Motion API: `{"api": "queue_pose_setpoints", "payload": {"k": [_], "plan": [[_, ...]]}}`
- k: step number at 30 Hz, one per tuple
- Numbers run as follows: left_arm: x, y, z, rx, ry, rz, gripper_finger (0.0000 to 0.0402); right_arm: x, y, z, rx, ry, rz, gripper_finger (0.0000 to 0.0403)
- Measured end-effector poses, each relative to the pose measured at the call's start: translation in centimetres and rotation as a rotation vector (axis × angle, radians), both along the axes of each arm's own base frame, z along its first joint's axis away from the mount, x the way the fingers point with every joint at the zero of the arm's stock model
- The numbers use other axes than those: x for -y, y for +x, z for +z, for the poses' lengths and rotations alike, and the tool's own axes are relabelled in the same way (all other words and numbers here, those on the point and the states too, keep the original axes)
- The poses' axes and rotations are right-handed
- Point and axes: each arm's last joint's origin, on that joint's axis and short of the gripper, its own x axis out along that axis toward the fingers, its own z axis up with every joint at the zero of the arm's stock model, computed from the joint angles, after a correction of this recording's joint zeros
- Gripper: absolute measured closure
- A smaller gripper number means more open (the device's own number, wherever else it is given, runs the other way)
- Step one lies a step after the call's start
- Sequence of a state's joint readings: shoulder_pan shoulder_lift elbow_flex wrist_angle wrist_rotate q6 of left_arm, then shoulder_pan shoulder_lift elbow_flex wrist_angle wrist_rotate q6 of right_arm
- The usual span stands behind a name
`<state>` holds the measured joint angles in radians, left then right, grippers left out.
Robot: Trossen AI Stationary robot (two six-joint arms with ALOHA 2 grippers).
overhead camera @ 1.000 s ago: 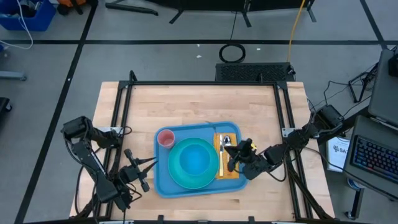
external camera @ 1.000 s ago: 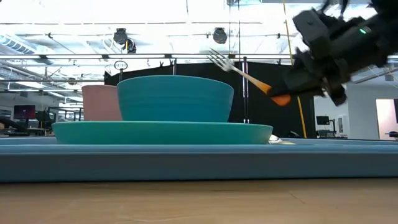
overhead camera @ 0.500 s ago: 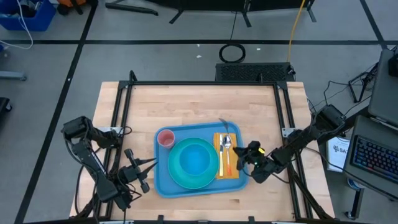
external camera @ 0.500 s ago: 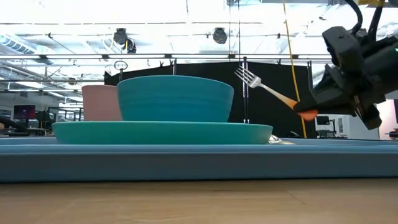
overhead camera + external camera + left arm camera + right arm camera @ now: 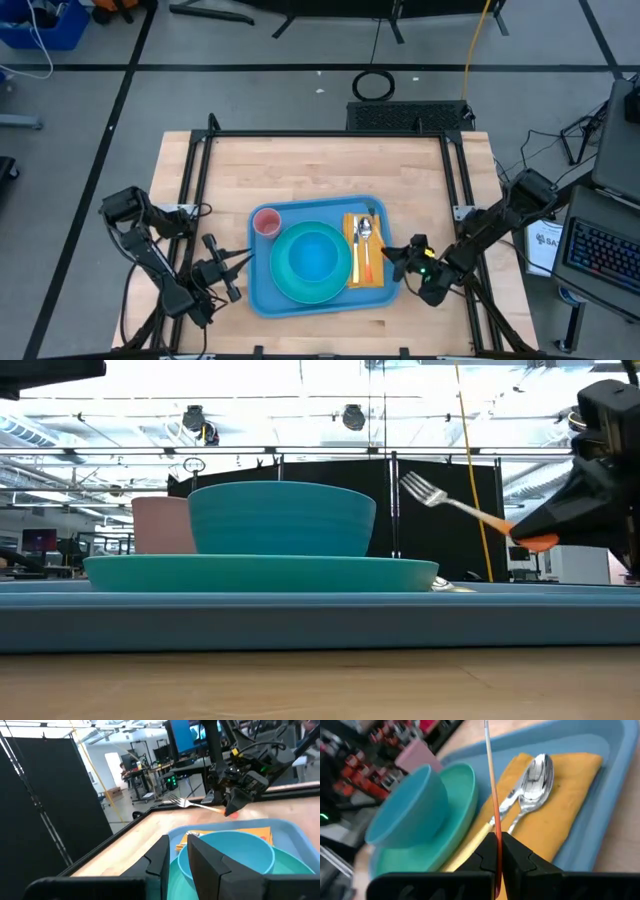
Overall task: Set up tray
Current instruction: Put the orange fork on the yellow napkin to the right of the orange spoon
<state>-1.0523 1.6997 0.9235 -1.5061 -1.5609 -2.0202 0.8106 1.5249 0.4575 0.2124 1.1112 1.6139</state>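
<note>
The blue tray (image 5: 262,290) lies on the wooden table. It carries a cyan plate (image 5: 284,284), a blue bowl (image 5: 312,256), a pink cup (image 5: 266,222) and an orange napkin (image 5: 375,275). On the napkin lie a spoon (image 5: 536,774) and a yellow-handled utensil (image 5: 469,845). My right gripper (image 5: 398,252) hovers at the tray's right rim, shut on an orange-handled fork (image 5: 440,498). My left gripper (image 5: 238,266) waits by the tray's left rim, its fingers (image 5: 161,855) slightly open with nothing between them. My right gripper pinches the fork's orange handle (image 5: 495,822) between its two fingers, near the handle's free end (image 5: 231,812). The fingers come from the table's right and near side, slanting a little downward. The fork is lifted clear above the napkin, slanting up from handle to tines (image 5: 418,486).
A black frame (image 5: 330,134) runs along the table's far and side edges. Bare wood (image 5: 300,170) lies beyond the tray toward the far edge. A monitor and keyboard (image 5: 600,250) stand off the table's right side.
My right gripper has moved toward the table's right and near edges and sunk a little, rolling as it went. The fork has gone with it, still clear of the tray, and its shaft now lies flatter.
</note>
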Motion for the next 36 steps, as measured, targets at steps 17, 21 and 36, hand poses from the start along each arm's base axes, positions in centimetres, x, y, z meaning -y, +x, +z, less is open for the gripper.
{"api": "queue_pose_setpoints", "payload": {"k": [17,21,36], "plan": [[-0.7,0.5,-0.4,0.028,-0.031,0.027,0.033,-0.8,-1.7,-0.7,0.108,0.334,-0.033,0.0403],[-0.7,0.5,-0.4,0.029,-0.032,0.027,0.033,-1.0,-1.5,-0.6,0.153,0.402,-0.053,0.0403],[-0.7,0.5,-0.4,0.033,-0.04,0.027,0.033,-1.1,-1.4,-0.8,0.206,0.554,-0.117,0.0403]]}}
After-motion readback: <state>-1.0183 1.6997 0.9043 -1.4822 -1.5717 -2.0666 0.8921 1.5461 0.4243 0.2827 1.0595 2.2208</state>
